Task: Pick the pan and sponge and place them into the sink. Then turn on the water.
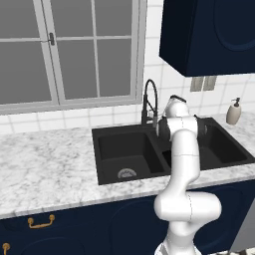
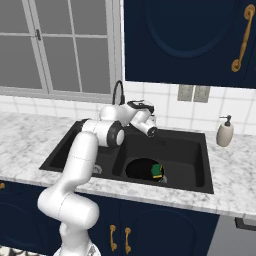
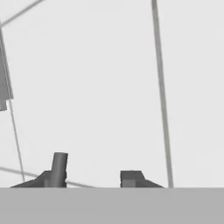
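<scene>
Hand view gives me the gripper (image 3: 94, 177) with its two dark tips standing apart and nothing between them, pointed at pale wall tile (image 3: 100, 87) crossed by thin grout lines. From the right base view I see the gripper (image 2: 150, 131) raised over the back of the sink (image 2: 195, 145), close to the black faucet (image 2: 118, 92), though the fingers themselves are too small there for me to read. Below and in front of it, the pan (image 2: 141, 168) lies in the right basin, and the sponge (image 2: 157, 171) sits inside the pan at its right side, green face up. In the left base view my arm hides most of that basin; the left basin shows its silver drain (image 1: 126, 173). A beige soap dispenser (image 2: 224, 133) stands on the marble counter (image 2: 30, 135) right of the sink.
</scene>
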Robot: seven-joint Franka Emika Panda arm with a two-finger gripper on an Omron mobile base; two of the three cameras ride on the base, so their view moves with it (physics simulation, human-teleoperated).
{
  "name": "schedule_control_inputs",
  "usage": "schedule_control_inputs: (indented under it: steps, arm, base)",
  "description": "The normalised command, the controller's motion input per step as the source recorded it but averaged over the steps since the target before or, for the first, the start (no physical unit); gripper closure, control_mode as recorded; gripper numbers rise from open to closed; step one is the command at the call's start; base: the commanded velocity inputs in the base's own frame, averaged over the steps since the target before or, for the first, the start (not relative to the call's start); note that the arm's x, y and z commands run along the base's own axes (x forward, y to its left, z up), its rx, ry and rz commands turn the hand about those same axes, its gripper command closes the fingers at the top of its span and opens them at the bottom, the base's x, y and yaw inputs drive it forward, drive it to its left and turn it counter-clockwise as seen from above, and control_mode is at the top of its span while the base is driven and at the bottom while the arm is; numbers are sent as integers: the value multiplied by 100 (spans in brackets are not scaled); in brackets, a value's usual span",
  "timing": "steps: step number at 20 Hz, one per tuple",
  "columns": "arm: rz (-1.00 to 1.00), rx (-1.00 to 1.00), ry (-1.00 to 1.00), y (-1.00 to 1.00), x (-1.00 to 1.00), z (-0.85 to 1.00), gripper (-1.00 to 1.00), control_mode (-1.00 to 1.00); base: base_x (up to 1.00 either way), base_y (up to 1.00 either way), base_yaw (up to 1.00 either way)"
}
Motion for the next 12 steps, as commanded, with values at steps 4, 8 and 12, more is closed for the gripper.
schedule_control_inputs:
  steps: [4, 8, 12]
  arm:
    - [1, 13, 0, -51, 38, -31, 100, -100]
    - [0, 16, 0, -71, 30, -34, 100, -100]
    - [0, 11, 2, -78, 23, -41, 100, -100]
  base:
    - [0, 0, 0]
    - [0, 0, 0]
    - [0, 0, 0]
